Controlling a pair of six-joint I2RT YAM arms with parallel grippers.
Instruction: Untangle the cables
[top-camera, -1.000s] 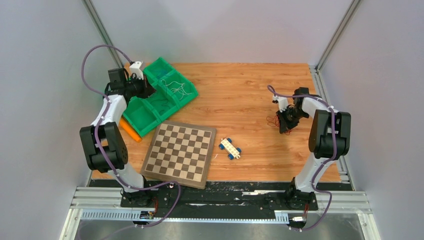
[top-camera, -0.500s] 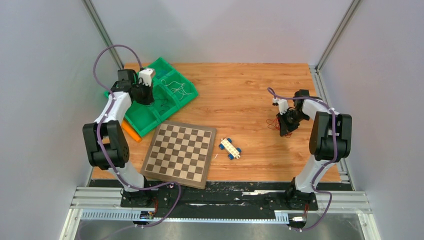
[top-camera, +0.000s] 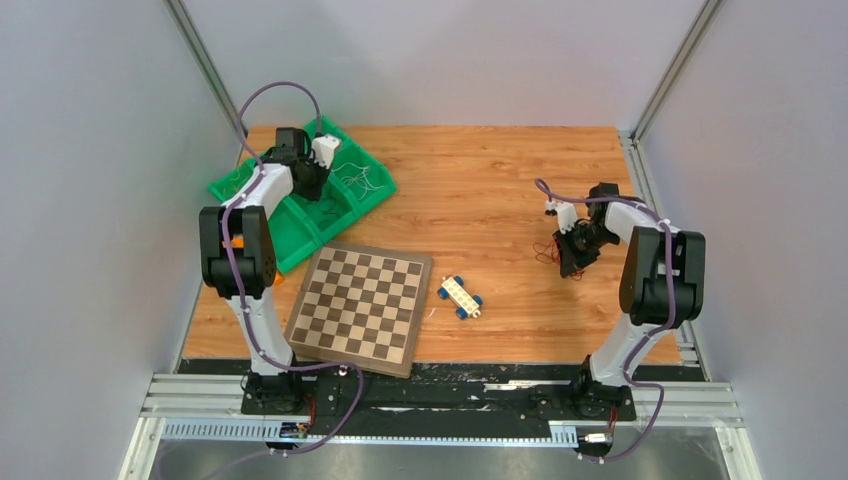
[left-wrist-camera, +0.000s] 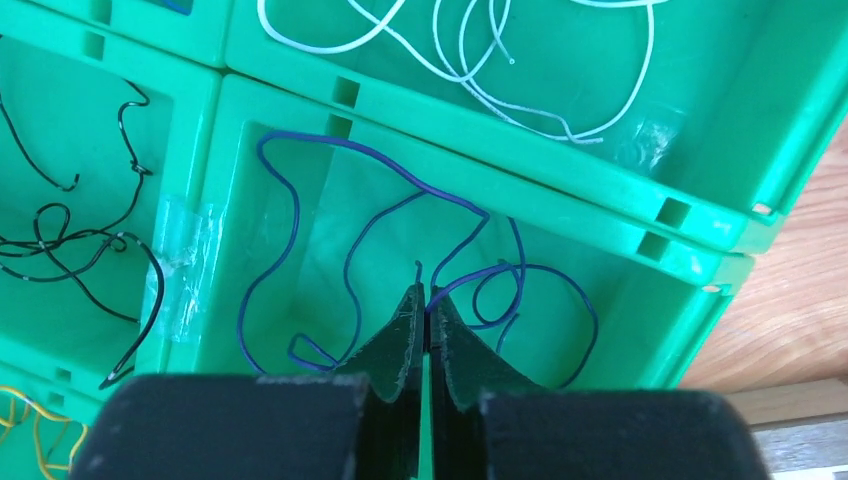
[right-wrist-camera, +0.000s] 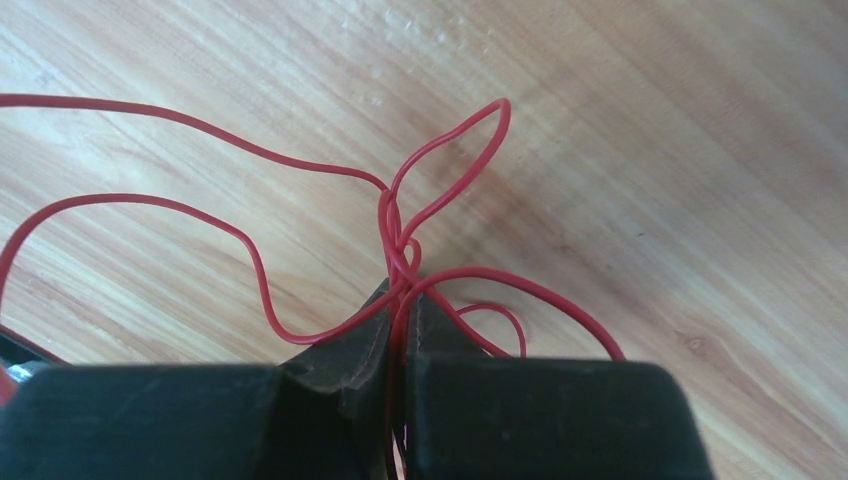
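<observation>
Fingertips (left-wrist-camera: 400, 330) of the left hand (left-wrist-camera: 425, 310) are pressing together over the green tray (left-wrist-camera: 610, 190), empty above a loop of the purple cable (left-wrist-camera: 350, 148), which is lying in one compartment. The white cable (left-wrist-camera: 560, 127) is lying in the next compartment, its top cut off. The black cable (left-wrist-camera: 75, 238) is running off the left edge, and the yellow cable (left-wrist-camera: 40, 425) is barely showing at the corner. The right hand (right-wrist-camera: 400, 300) is clamping the red cable (right-wrist-camera: 392, 225) just under its twisted knot on the bench (right-wrist-camera: 680, 150), with strands leaving the view. From above, everything is looking too thin to trace.
</observation>
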